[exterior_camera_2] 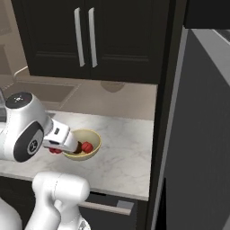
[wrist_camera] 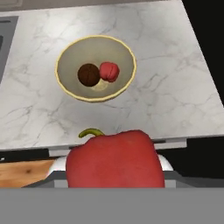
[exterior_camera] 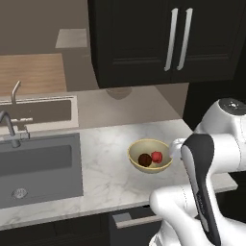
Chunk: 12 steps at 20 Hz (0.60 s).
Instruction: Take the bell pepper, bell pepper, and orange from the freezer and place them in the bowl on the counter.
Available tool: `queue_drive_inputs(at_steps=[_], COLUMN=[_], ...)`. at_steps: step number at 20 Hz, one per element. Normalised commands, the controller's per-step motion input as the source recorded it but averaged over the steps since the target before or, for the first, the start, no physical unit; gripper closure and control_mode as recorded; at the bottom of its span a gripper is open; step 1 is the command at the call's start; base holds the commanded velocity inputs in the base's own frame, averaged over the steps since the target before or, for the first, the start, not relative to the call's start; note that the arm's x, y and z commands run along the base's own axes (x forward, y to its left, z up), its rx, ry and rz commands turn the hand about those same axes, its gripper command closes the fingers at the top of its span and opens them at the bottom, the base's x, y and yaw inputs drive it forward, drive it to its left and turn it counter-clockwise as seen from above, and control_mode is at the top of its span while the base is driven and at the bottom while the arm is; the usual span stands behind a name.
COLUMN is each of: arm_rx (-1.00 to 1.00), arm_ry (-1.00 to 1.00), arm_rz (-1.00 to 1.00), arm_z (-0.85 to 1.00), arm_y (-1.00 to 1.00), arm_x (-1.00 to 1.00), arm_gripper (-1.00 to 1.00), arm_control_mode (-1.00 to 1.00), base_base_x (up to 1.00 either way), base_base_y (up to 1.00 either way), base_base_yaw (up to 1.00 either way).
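**Q.** What do the fingers carry, and how will it handle?

**A.** In the hand view the fingers are closed on a bell pepper (wrist_camera: 114, 158), glossy red with its green stem uppermost; the fingertips themselves are hidden behind it. Judged by its look, the pepper is light, hollow and firm, with a smooth skin that could slip; a hold across the broad body, below the shoulders, seems soundest. It hangs above the bench (wrist_camera: 166, 87), just short of the bowl (wrist_camera: 65, 85).

**Q.** Where are the other items?

**A.** The orange (wrist_camera: 89, 75), dark brown here, and the second bell pepper (wrist_camera: 109, 71) lie touching inside the bowl.

**Q.** What does each view add?

**A.** The right base view shows the held pepper (exterior_camera_2: 55, 150) peeping from under the wrist, beside the bowl's rim (exterior_camera_2: 96, 139), and the grey freezer (exterior_camera_2: 202, 134) at right. The left base view shows the sink (exterior_camera: 38, 163) to the bowl's left.
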Motion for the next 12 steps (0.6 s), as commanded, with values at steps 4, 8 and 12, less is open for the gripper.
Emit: queue_drive_inputs(at_steps=[4, 8, 12], arm_rx=[0.0, 0.0, 0.0], arm_ry=[0.0, 0.02, 0.02], arm_rz=[0.0, 0.0, 0.0], arm_z=[-0.32, -0.33, -0.28], arm_y=[0.0, 0.0, 0.0], arm_x=[0.44, 0.4, 0.33], arm_gripper=[1.0, 1.0, 1.0], arm_control_mode=[-1.0, -1.0, -1.0], base_base_x=[0.0, 0.0, 0.0], base_base_y=[0.0, 0.0, 0.0], base_base_yaw=[0.0, 0.0, 0.0])
